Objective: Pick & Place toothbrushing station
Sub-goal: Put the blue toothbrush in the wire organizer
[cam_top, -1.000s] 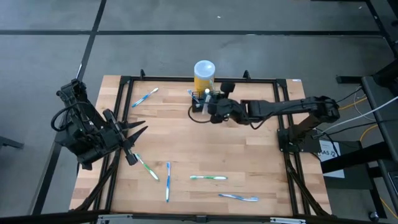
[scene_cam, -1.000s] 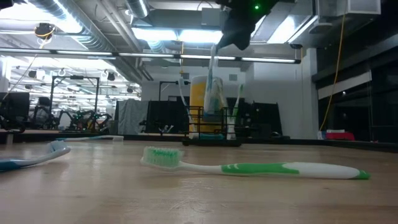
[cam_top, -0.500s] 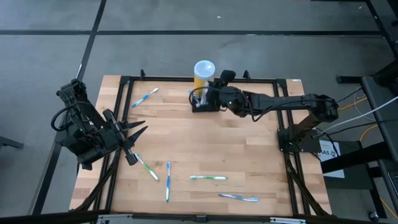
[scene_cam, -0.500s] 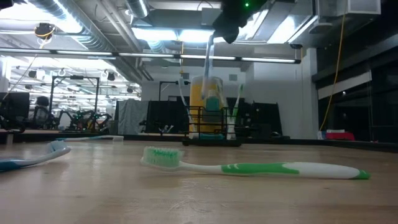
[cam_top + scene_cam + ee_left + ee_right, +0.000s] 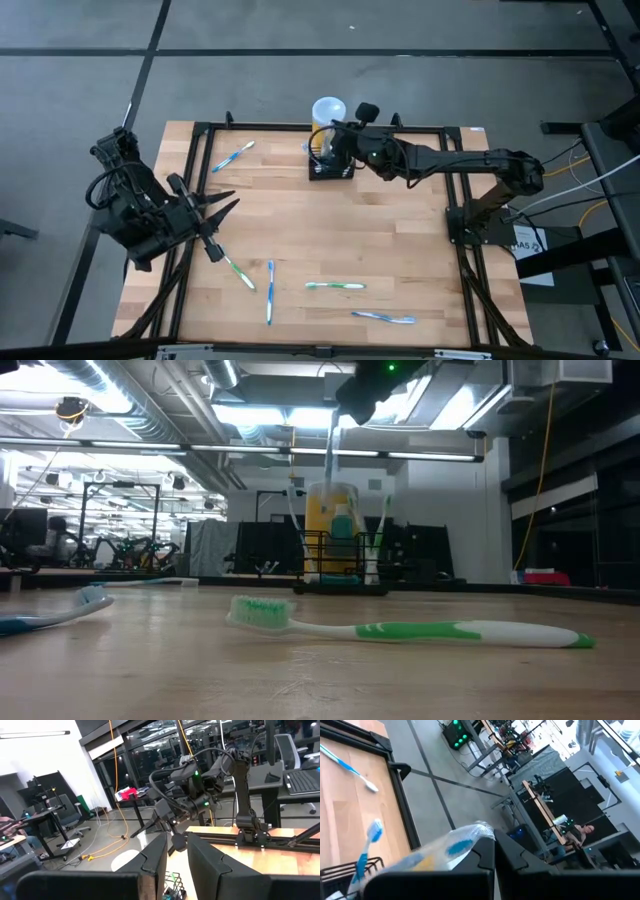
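While I wait at the table's left edge, my left gripper hangs with its fingers a little apart and nothing between them. On the pale wooden table lie slim plastic brushes: a blue-and-white toothbrush near the back, a green-and-white toothbrush just in front of my left jaws, and a green-handled toothbrush nearer the front.

Farther right, at the back middle, stands the toothbrushing station, a small black boxy holder of thin wire mesh, already with brushes upright in it. Touching or just behind it is a yellow cylinder with a white round top; I cannot tell which.

My right gripper is directly over the holder, jaws clamped on a whitish tube with blue and yellow print that hangs nearly straight down.

To do this well, I judge I should keep the tube plumb and lower slowly. The mesh is open and light, so a slanted tube could snag a wire or nudge the box. The tube looks smooth and slippery; I should release only once its tip is inside.
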`<action>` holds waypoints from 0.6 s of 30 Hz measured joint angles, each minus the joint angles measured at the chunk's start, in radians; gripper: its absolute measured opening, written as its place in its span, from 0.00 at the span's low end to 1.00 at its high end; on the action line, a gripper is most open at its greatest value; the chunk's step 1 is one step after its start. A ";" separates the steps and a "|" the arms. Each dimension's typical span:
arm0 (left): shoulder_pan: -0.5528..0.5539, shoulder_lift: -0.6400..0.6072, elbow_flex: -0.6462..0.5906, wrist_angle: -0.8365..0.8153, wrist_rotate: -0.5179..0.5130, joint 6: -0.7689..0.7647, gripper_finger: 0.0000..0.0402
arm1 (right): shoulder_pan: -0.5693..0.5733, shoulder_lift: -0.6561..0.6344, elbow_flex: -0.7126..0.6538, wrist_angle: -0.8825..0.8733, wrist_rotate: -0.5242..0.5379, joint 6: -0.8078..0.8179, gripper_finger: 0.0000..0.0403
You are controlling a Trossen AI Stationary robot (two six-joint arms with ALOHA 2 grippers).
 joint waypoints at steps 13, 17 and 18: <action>0.000 0.000 0.000 0.000 0.000 -0.003 0.17 | -0.014 0.095 -0.001 0.107 -0.055 -0.003 0.00; 0.000 0.000 0.000 0.001 0.000 -0.003 0.17 | -0.024 0.105 0.000 0.124 -0.074 0.005 0.00; 0.000 0.000 0.000 0.001 0.000 -0.003 0.17 | -0.027 0.107 -0.001 0.121 -0.077 0.006 0.00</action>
